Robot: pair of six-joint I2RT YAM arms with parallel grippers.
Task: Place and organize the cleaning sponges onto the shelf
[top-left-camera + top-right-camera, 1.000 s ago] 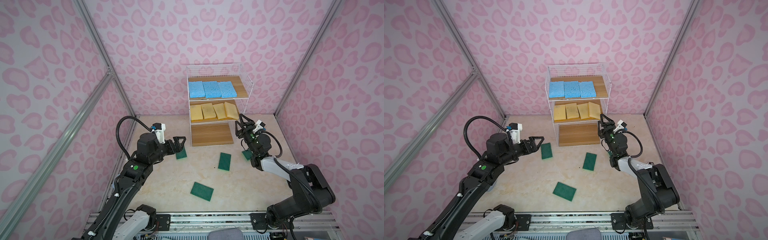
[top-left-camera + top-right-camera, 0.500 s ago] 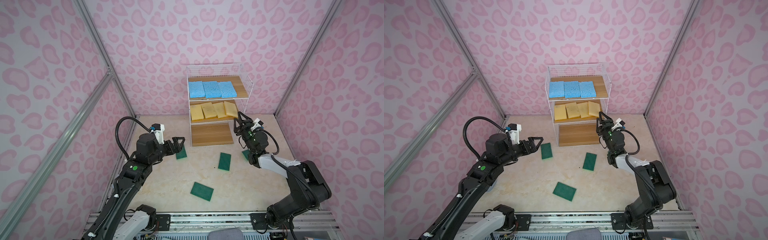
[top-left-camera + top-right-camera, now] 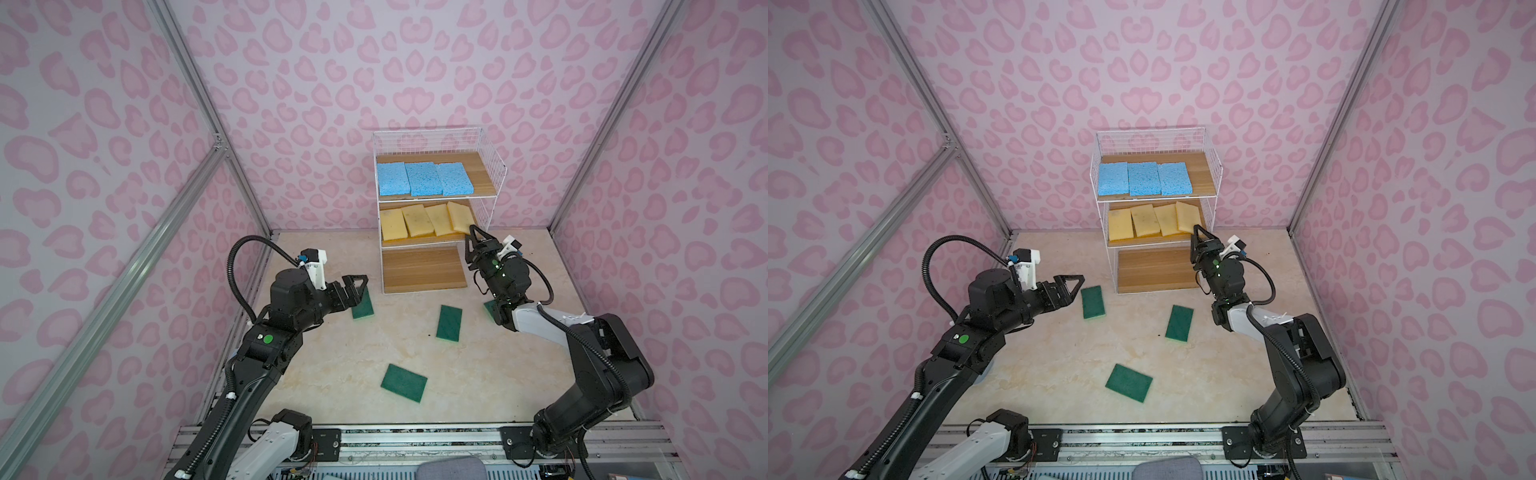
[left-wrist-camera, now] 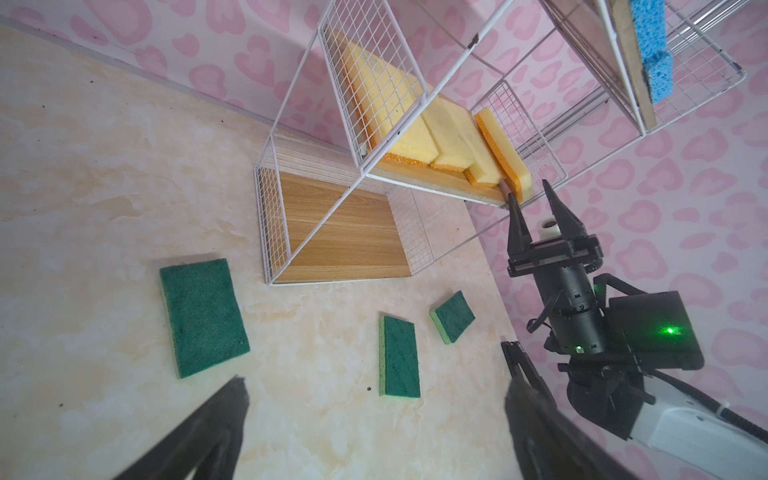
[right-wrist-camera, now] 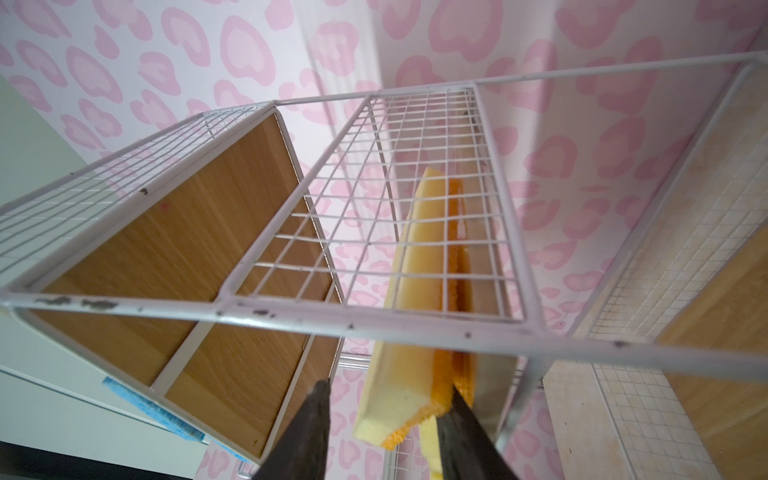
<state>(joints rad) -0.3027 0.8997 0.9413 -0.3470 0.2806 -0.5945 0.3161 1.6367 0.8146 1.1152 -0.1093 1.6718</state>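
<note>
We see the right black gripper (image 4: 529, 190), jaws apart, astride the end pale yellow rectangular sponge (image 3: 459, 216).
It lies on the middle board of the white wire shelf (image 3: 422, 268); our left gripper (image 3: 360, 284) gapes wide, and four dark green sponges (image 3: 449, 323) lie on the floor.

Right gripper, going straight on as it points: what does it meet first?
The rightmost yellow sponge on the shelf's middle board; its front corner sits between the open jaws, contact unclear.

One green sponge (image 3: 491, 311) half hidden behind right arm (image 3: 538, 328)
</note>
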